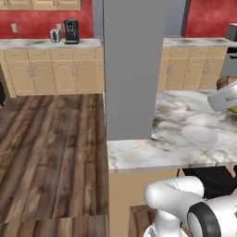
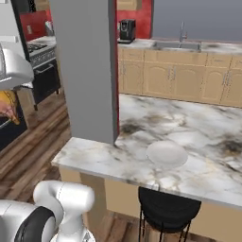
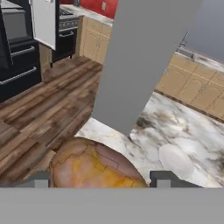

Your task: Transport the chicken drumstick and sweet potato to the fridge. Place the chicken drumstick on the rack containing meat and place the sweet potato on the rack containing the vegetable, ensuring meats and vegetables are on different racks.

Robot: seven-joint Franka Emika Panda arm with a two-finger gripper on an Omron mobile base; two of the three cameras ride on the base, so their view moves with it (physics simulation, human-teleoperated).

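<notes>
**Q:** So, what did the claw have hold of, and how wide did it stand?

**A:** The claw (image 3: pixel 99 178) stood fairly wide, its two dark fingertips (image 3: pixel 38 178) set on either side of the chicken drumstick (image 3: pixel 94 168). The golden-orange lump sat right between them and bulged up above the tips, so it looked gripped across its fat end. That wide spread seemed needed simply because the piece was bulky.

**Q:** Where was everything else, measured from the claw?

**A:** Just beyond the claw lay the marble counter (image 3: pixel 175 131), with a pale round plate (image 3: pixel 176 160) ahead and a little to the right of the fingertips. A tall grey pillar (image 3: pixel 140 57) rose straight ahead, standing on the counter's edge. Far off to the upper left stood the fridge (image 3: pixel 17 48), dark with long grey bar handles, across a wooden floor (image 3: pixel 39 122). From the right base camera, the drumstick (image 2: pixel 9 109) showed at the left edge under the white arm, clear of the counter.

**Q:** And the sweet potato?

**A:** I could not pick it out. A brown lump beside the arm in the left base view was too cut off to name.

**Q:** How far along was the job?

**A:** Early, in my judgement: the drumstick was lifted but well apart from the fridge, so the carry lay ahead.
</notes>
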